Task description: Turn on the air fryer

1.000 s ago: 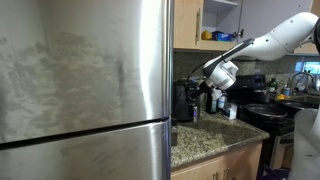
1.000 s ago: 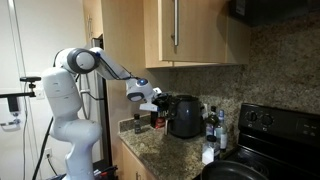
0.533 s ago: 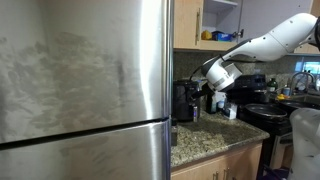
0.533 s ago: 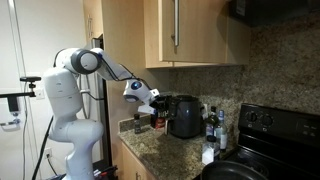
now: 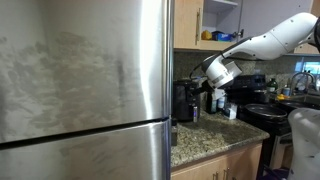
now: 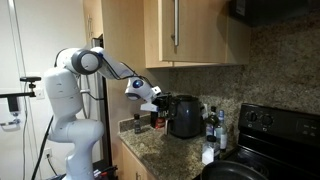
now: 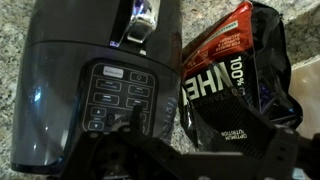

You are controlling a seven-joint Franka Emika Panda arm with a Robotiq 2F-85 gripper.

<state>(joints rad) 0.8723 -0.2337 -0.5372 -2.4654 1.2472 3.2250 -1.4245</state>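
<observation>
The air fryer (image 6: 184,116) is a tall black box. It stands near the back edge of the stone tabletop (image 6: 160,152), close to the wall. In an exterior view it shows just past the big silver fridge (image 5: 80,90), at that end of the tabletop.

The white robot arm (image 6: 105,68) reaches out over the tabletop. Its end effector (image 6: 152,104) hangs just in front of the air fryer, on the side away from the black stove (image 6: 272,128).

In the wrist view the air fryer (image 7: 95,60) fills the left side. Its front has a flat panel of small buttons (image 7: 120,100). The dark end effector comes in from the bottom of this view, right below that panel. It is dark there, but its fingers are spread apart. I cannot tell if it touches a button.

Just beside the air fryer lies a black bag (image 7: 240,75) with a red top and big white letters. The bag looks like it touches the air fryer's side.
</observation>
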